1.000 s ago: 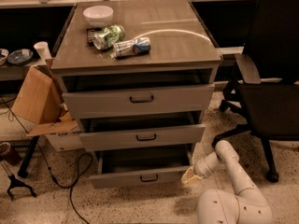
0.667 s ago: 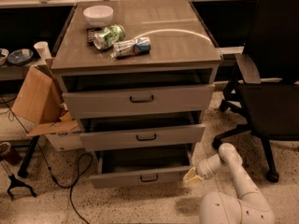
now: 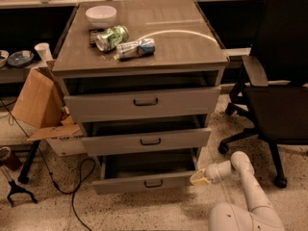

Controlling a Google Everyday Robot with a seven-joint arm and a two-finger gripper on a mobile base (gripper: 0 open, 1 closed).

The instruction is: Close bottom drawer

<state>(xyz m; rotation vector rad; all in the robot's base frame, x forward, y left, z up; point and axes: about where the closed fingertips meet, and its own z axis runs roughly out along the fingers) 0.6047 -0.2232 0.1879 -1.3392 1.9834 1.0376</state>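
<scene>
The bottom drawer (image 3: 144, 182) is the lowest, narrowest grey wood-grain front of three, with a small dark bar handle (image 3: 153, 183). It stands pulled out, and its dark tray shows behind the front. My gripper (image 3: 198, 177) is at the end of the white arm (image 3: 238, 170) that reaches in from the lower right. It sits at the right end of the bottom drawer front, touching or nearly touching it.
The middle drawer (image 3: 147, 141) and the top drawer (image 3: 142, 102) also stand partly open above. A white bowl (image 3: 101, 16) and two cans (image 3: 122, 42) lie on the cabinet top. A black office chair (image 3: 276, 95) stands at the right, a cardboard box (image 3: 41, 105) and cables at the left.
The view of the cabinet is the same as before. My gripper stays at the right end of the bottom drawer front, and the drawer is about as far out as before.
</scene>
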